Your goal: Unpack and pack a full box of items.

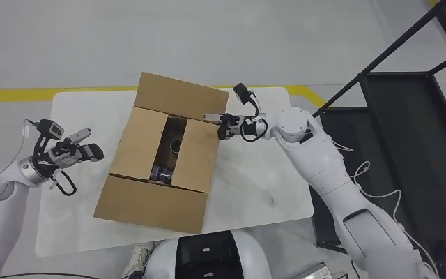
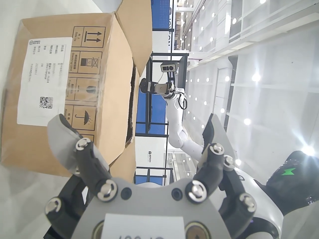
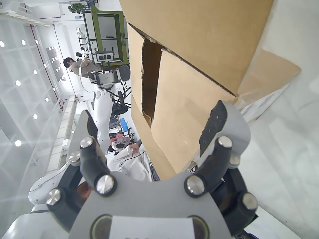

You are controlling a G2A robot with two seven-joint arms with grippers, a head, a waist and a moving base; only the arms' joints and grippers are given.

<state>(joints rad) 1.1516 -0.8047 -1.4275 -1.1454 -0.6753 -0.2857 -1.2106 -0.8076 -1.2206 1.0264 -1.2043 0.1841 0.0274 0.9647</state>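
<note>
Our right gripper was open wide and had hold of nothing. The cardboard box was right in front of it. One top flap of the box poked in between the gripper's two fingers. We could not tell if the fingers touched the flap. Just past this gripper there was a gap between the two inner flaps. Some dark things showed down in the gap.

Our left gripper was open wide too, and it held nothing. The box stood in front of it, with its labelled side facing the gripper. A bare strip of the white table lay between them.
</note>
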